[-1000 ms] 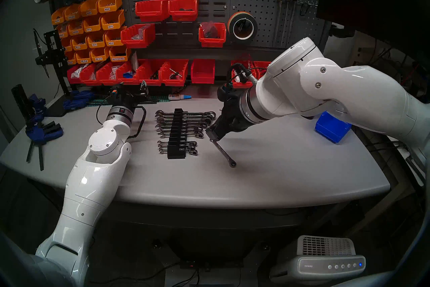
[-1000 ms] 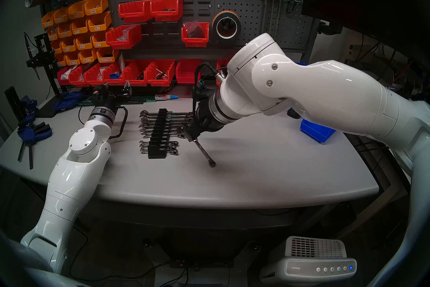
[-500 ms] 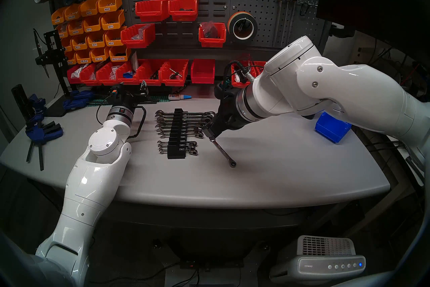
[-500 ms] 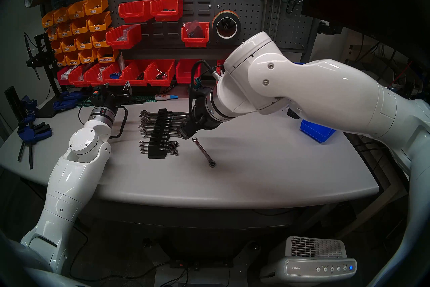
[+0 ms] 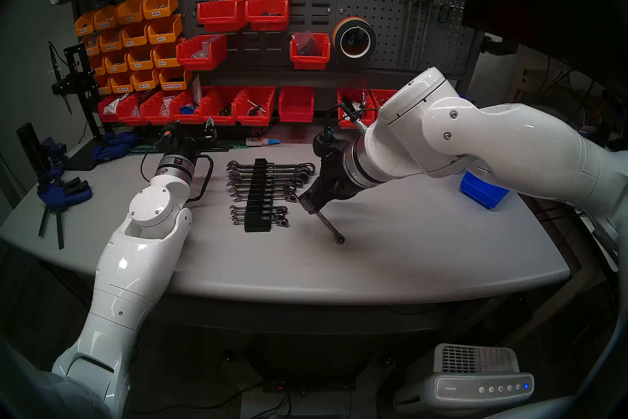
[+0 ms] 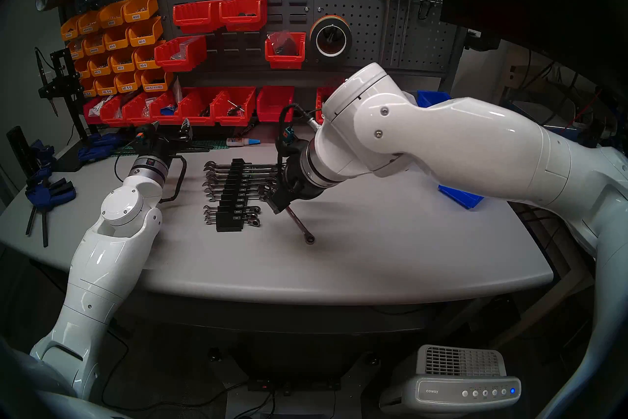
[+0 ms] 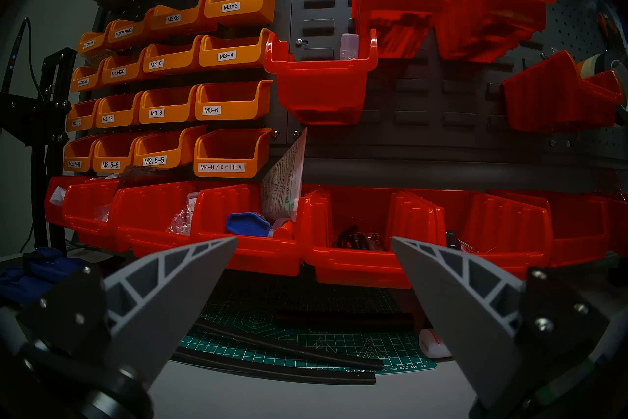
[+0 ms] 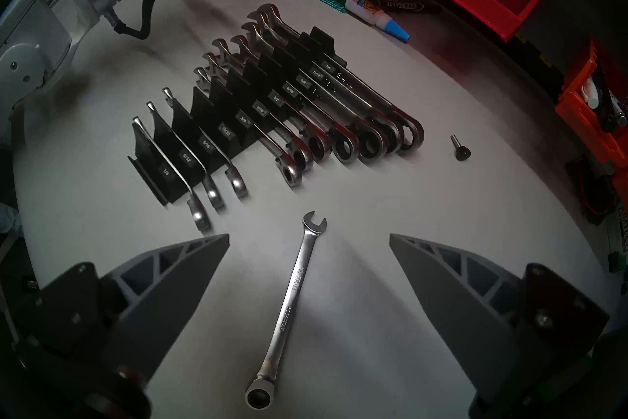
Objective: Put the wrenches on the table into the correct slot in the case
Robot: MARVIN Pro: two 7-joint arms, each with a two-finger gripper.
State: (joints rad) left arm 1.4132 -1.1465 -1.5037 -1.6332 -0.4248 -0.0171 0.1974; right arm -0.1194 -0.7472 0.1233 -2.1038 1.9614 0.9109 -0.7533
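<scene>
A slim chrome wrench (image 5: 330,228) (image 8: 295,299) lies loose on the grey table (image 5: 407,255), right of the black rack (image 5: 257,200) (image 8: 183,122), ring end nearest me. My right gripper (image 5: 311,205) (image 8: 307,236) is open and empty. It hangs low over the wrench's open-jaw end, a finger on either side, not touching. The rack holds several chrome wrenches. Its slot labelled 11/32 (image 8: 226,131) (image 5: 266,200) is empty. My left gripper (image 5: 194,126) (image 7: 314,272) is open and empty at the table's back left, facing the bins.
A blue bin (image 5: 484,188) sits at the table's right. A glue bottle (image 5: 261,142) and a green cutting mat (image 7: 306,347) lie behind the rack. A small black pin (image 8: 460,149) lies right of the rack. Red bins (image 5: 255,105) line the back; blue clamps (image 5: 61,194) lie left.
My right gripper stayed over the wrench's jaw end and came slightly lower. The wrench, the rack and my left arm have not moved.
</scene>
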